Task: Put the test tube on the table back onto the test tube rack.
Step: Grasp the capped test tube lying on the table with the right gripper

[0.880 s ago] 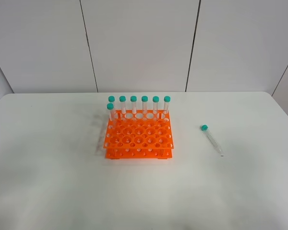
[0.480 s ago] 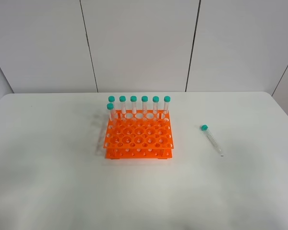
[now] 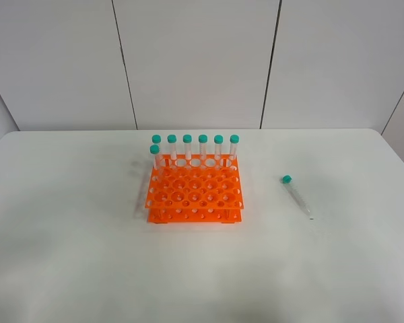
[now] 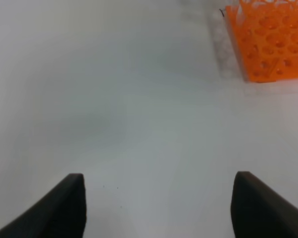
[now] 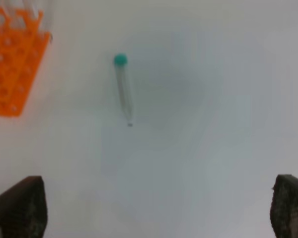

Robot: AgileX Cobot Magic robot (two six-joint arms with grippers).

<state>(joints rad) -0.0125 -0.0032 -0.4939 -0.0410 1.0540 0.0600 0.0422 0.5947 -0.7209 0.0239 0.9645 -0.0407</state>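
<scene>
Now the test tube (image 3: pixel 297 196) lies flat on the table (image 3: pixel 87 256), well right of the test tube rack (image 3: pixel 194 195). The right gripper (image 5: pixel 156 210), spread wide and empty, is nearer; the tube points its tip toward it. The left gripper (image 4: pixel 159 206) is spread too.

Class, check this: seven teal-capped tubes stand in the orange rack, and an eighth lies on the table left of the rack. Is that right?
No. The eighth tube lies on the table right of the rack, not left; the exterior high view shows it.
</scene>
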